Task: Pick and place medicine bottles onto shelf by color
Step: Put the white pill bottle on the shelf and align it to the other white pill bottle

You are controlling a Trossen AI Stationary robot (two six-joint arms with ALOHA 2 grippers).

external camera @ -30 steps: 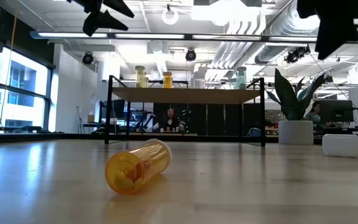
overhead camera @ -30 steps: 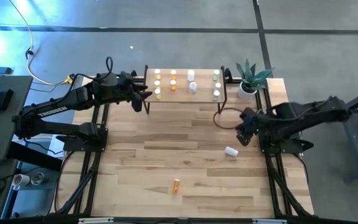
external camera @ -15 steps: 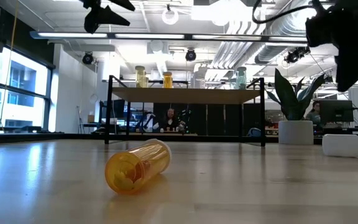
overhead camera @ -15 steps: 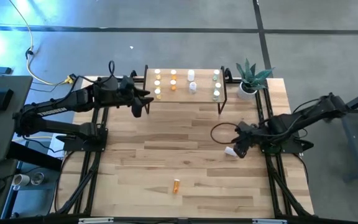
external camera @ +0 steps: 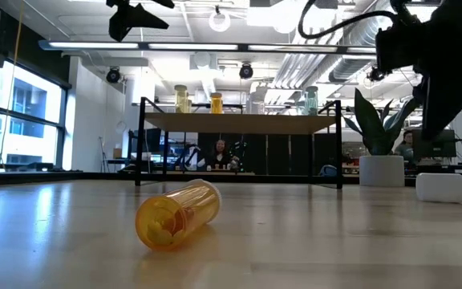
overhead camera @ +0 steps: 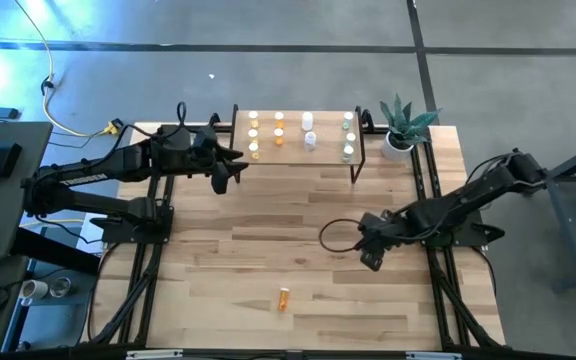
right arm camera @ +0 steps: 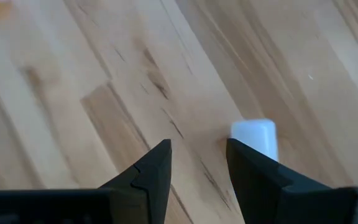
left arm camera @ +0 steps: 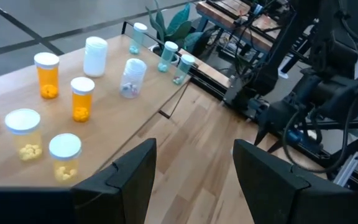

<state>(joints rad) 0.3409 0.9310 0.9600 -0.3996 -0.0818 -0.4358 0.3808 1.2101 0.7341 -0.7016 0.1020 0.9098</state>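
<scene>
Wooden planks make up the surface (overhead camera: 268, 230), with an office room visible behind it. Near the right side a white bottle (right arm camera: 255, 138) lies on its side, directly beneath the right gripper (overhead camera: 370, 256), whose fingers (right arm camera: 151, 171) are spread apart with nothing between them; the bottle sits just beyond one fingertip. Closer to the front edge, an orange bottle (overhead camera: 284, 298) lies on its side, well apart from both arms. At the back, the shelf (overhead camera: 328, 147) carries upright bottles in groups: yellow bottles (left arm camera: 23, 132), orange ones (left arm camera: 47, 74), white ones (left arm camera: 96, 56) and greenish ones (left arm camera: 166, 55). A potted plant (overhead camera: 401, 126) stands beside the shelf. Hovering near the shelf's left end, the left gripper (overhead camera: 230, 170) has its fingers spread and empty.
</scene>
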